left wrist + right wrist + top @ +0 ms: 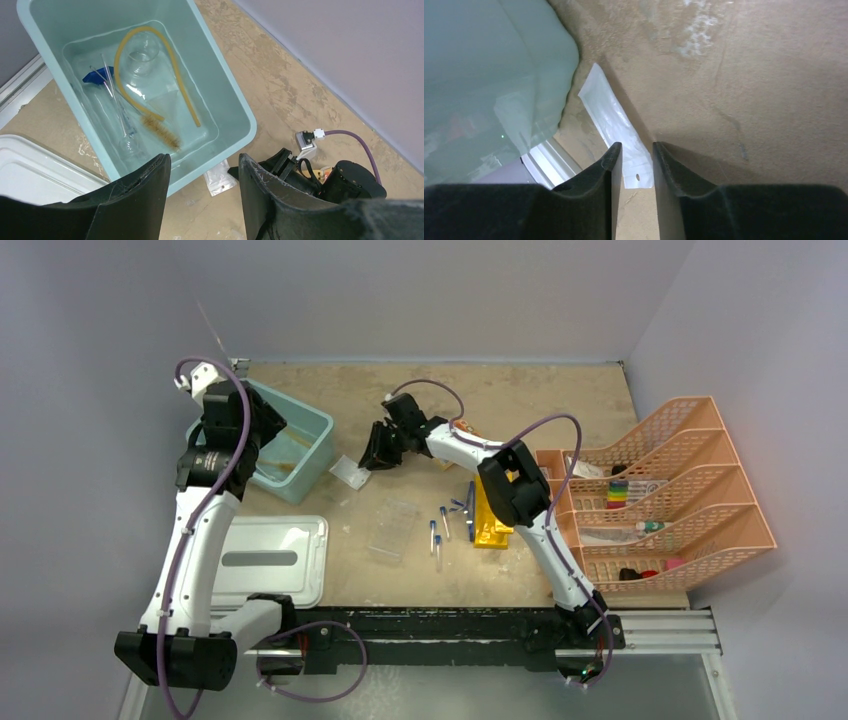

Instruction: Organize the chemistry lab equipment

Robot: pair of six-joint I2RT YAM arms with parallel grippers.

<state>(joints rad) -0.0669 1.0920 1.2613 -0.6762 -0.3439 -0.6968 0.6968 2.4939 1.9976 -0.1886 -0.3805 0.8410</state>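
Right pincer (pixel 636 147), narrowly parted and empty, sits over the near end of the clear bag (pixel 611 115) lying flat on the counter (pixel 749 75), long axis running ahead-left; left pincer (pixel 205 165), wide, is farther off.

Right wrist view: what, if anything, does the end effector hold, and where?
Cannot tell: the right end effector straddles the bag's punched end.

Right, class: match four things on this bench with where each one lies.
1 brush
2 bag
3 blue-capped tubes
4 lid

A between the clear rack and the yellow rack
B inside the tub
C near left of the table
D beside the tub, below the right gripper

Pairs: 1-B, 2-D, 3-A, 4-C
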